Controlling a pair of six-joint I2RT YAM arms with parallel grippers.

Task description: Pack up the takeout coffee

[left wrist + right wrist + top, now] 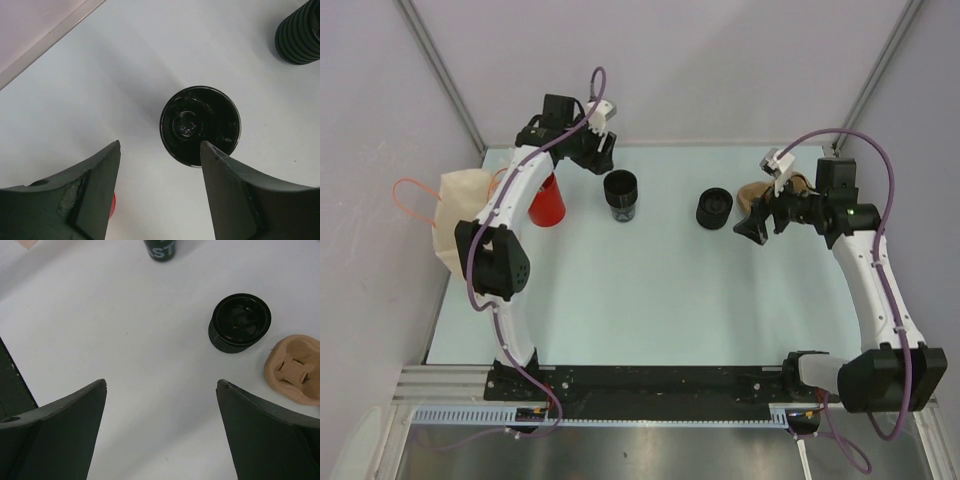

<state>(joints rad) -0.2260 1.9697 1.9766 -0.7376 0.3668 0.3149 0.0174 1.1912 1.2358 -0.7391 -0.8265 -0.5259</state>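
Note:
The takeout coffee cup (620,192), black with a black rim, stands open at the back middle of the table. In the left wrist view the cup (200,125) is seen from above, just beyond my right fingertip. My left gripper (598,152) is open and empty, up and to the left of the cup; it also shows in the left wrist view (160,144). My right gripper (752,222) is open and empty, just right of a squat ribbed black piece (714,208); it also shows in its own wrist view (162,383).
A red cup (546,200) stands left of the coffee cup, under the left arm. A beige bag (455,215) with orange handles lies at the left edge. A tan moulded cup holder (295,369) lies beside the ribbed piece (240,323), behind the right gripper.

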